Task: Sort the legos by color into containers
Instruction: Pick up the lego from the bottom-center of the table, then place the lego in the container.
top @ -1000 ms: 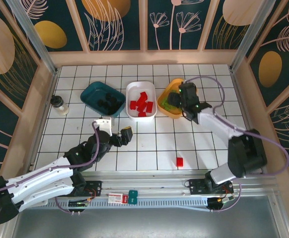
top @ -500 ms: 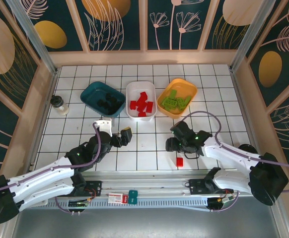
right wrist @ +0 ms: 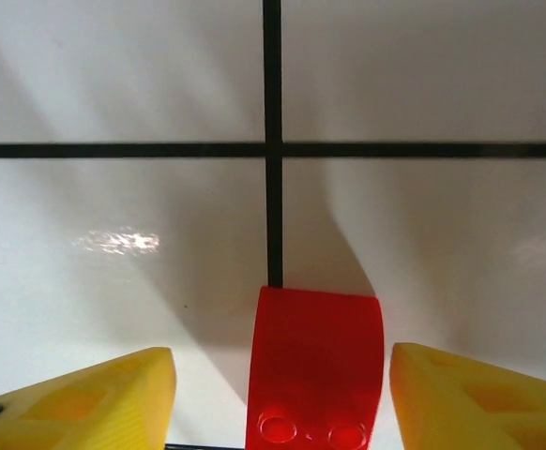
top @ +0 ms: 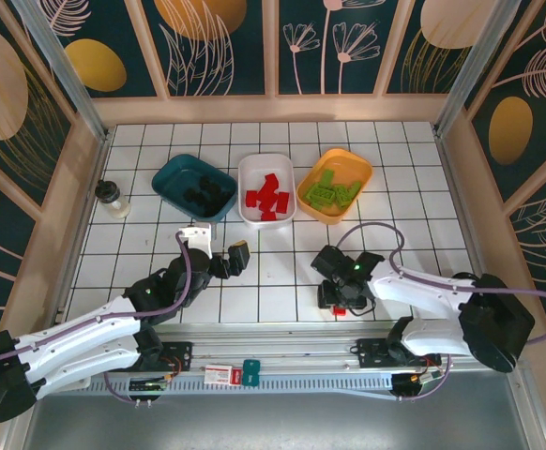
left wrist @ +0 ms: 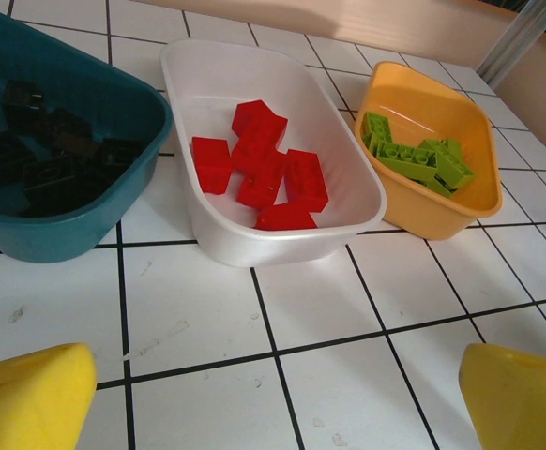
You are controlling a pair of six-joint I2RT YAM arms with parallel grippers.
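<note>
You'll see black legos [left wrist: 38, 155] in the dark teal tub [left wrist: 85, 220]; red legos [left wrist: 264, 173] in the white tub [left wrist: 282, 246]; lime green legos [left wrist: 418, 159] in the orange tub [left wrist: 423, 217]; the loose brick [right wrist: 315, 366] red; fingertips [right wrist: 479, 398] yellow; table [right wrist: 113, 84] white, black-gridded.

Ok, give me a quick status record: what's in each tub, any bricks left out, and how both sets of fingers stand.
teal tub: black bricks
white tub: red bricks
orange tub: green bricks
stray red brick: one, on the table near the front edge
right fingers: open, one on each side of the stray red brick, a gap showing on both sides
left fingers: open, nothing between them, over bare table short of the tubs
left to do: stray red brick into the white tub
</note>
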